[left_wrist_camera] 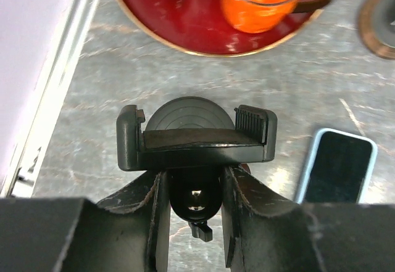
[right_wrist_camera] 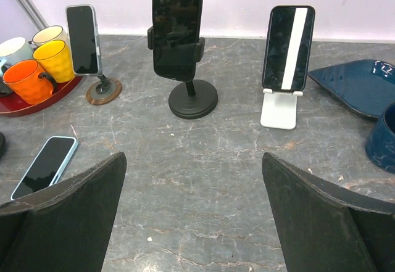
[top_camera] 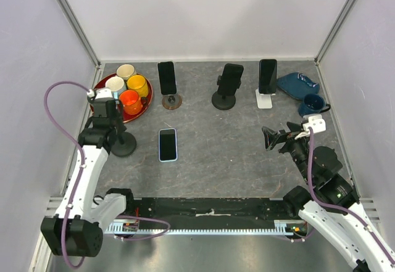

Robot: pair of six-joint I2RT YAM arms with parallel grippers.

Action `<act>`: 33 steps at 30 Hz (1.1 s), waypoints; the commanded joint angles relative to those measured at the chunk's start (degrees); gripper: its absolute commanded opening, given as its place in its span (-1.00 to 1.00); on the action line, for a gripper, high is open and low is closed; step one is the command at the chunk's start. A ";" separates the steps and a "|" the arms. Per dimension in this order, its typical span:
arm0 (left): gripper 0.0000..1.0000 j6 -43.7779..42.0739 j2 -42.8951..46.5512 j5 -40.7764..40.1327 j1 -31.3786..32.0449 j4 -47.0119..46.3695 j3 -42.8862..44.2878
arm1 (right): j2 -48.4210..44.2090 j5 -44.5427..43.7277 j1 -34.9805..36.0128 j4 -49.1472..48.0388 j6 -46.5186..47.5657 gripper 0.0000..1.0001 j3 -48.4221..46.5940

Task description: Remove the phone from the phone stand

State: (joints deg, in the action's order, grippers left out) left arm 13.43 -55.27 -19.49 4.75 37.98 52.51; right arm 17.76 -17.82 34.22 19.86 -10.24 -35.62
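Phone [top_camera: 168,144] lies flat on the table [top_camera: 234,155] just beside the empty stand [left_wrist_camera: 196,137], whose neck the left gripper [left_wrist_camera: 194,185] clamps; right gripper [right_wrist_camera: 192,179] hangs wide open, well apart. Letting go askew could tip the stand onto the phone or knock the tray [left_wrist_camera: 179,32]

Matt black plastic phone stand [left_wrist_camera: 196,137]; glossy glass phone [left_wrist_camera: 338,168]; grey marbled, smooth table [top_camera: 234,155]

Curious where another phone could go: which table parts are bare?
Bare: the middle strip between the flat phone and the right gripper, before the stands. Crowded: back row, tray and the empty stand in the left gripper at left, blue plate and cup at right.
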 commanded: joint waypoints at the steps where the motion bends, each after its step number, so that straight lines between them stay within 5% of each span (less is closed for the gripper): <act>1: -0.96 -3.23 3.41 -1.17 -7.20 -9.22 -1.53 | -1.15 1.21 0.06 -1.14 -0.31 0.96 0.46; 6: -0.96 -3.50 1.48 1.55 -15.98 -12.92 -4.60 | -1.76 1.48 0.24 -1.14 -0.39 0.96 0.55; 13: -0.95 -2.18 -0.19 4.20 -19.34 -15.39 -4.70 | -2.47 1.48 0.50 -1.14 -0.39 0.96 0.72; 23: 0.11 -1.74 3.14 7.09 -19.43 -14.86 -5.40 | -2.03 1.56 0.59 -1.22 -0.48 0.96 0.72; 33: 0.78 -2.27 7.71 10.34 -19.26 -11.44 -1.73 | -1.15 1.21 0.59 -1.14 -0.48 0.96 0.81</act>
State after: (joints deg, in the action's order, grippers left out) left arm 12.25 -50.06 -12.12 -14.44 26.52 46.46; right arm 15.90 -16.56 34.54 19.86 -10.31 -35.05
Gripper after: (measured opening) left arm 0.839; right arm 0.982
